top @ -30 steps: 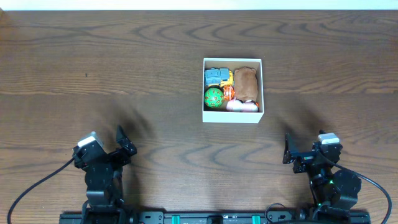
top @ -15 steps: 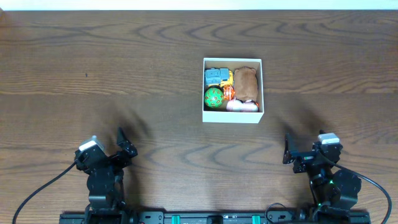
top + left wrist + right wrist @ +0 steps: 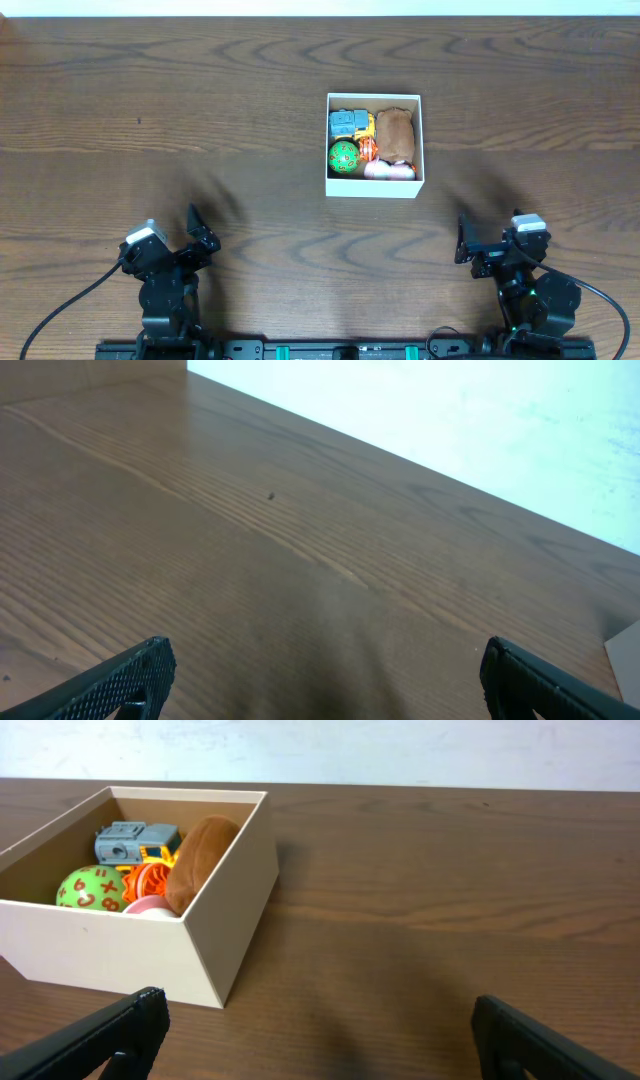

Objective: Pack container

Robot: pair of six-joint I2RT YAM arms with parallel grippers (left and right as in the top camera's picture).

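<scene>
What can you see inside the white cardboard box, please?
The box holds a blue-grey toy, a brown soft-looking lump, a green patterned ball, something orange and a pink piece. They cover most of its floor; anything beneath is hidden.

The left arm (image 3: 165, 285) and right arm (image 3: 530, 285) are black, each topped by a pale grey block (image 3: 141, 238) and trailing a black cable (image 3: 60, 300). The jaws are black and finely ribbed.
</scene>
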